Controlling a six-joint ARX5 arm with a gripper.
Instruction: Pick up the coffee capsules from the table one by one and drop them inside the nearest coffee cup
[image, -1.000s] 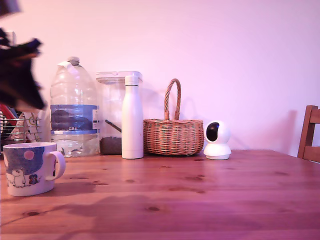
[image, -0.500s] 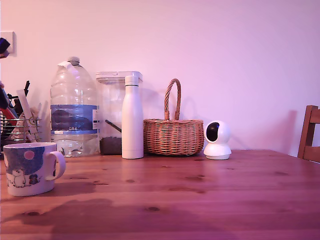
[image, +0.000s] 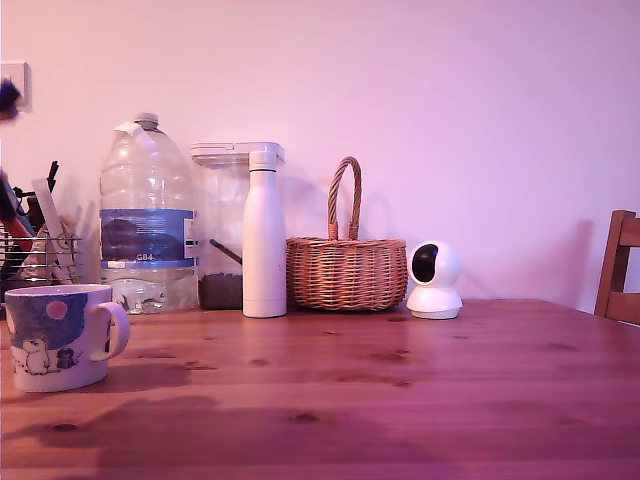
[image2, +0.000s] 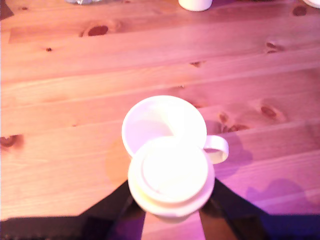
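Observation:
In the wrist view my gripper (image2: 170, 197) is shut on a pale round coffee capsule (image2: 170, 175), with a dark finger (image2: 122, 202) on either side of it. The capsule hangs over the near rim of the white coffee cup (image2: 160, 117), seen from above with its handle (image2: 218, 148) to one side. What shows of the cup's inside is plain white. In the exterior view the coffee cup (image: 52, 335) stands on the table (image: 380, 390) at the exterior view's far left. Only a dark blurred scrap of the arm (image: 8, 96) shows there at the left edge.
Along the wall stand a big clear water bottle (image: 148, 215), a clear container (image: 225, 225), a tall white bottle (image: 265, 235), a wicker basket (image: 346, 268) and a small white camera (image: 434, 280). A utensil rack (image: 30, 245) is behind the cup; a chair (image: 622, 268) is at the right edge.
The dark blurred arm that filled the exterior view's upper left a second ago has moved off the left edge. The cup has not moved.

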